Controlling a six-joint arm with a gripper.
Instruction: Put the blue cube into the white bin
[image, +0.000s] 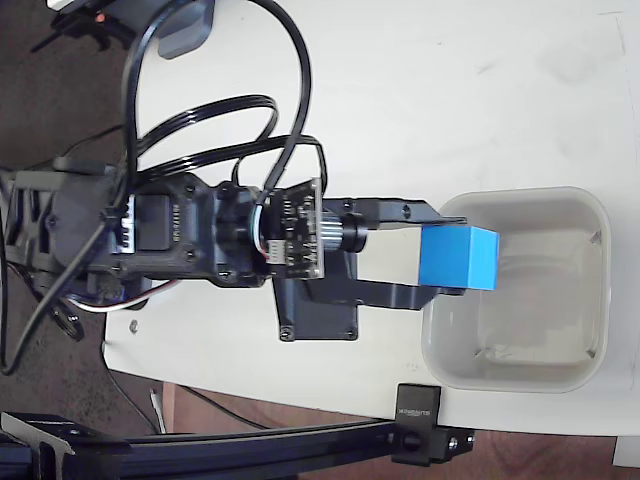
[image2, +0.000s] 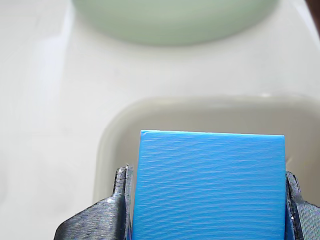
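Observation:
The blue cube (image: 459, 258) is held in the air over the left rim of the white bin (image: 560, 372), in the fixed view. My gripper (image: 442, 252) is shut on it, one black finger above and one below the cube in that picture. In the wrist view the blue cube (image2: 210, 185) fills the lower middle, pinched between the two dark fingers (image2: 120, 200) of my gripper (image2: 207, 202). Behind it the white bin (image2: 112, 145) shows its curved rim and pale inside. The bin's floor has nothing on it.
The bin stands on a white table (image: 450, 90). Black cables (image: 240, 110) loop over the arm's body at the left. A black rail and clamp (image: 415, 420) run along the table's lower edge. A pale green round thing (image2: 175, 20) lies beyond the bin in the wrist view.

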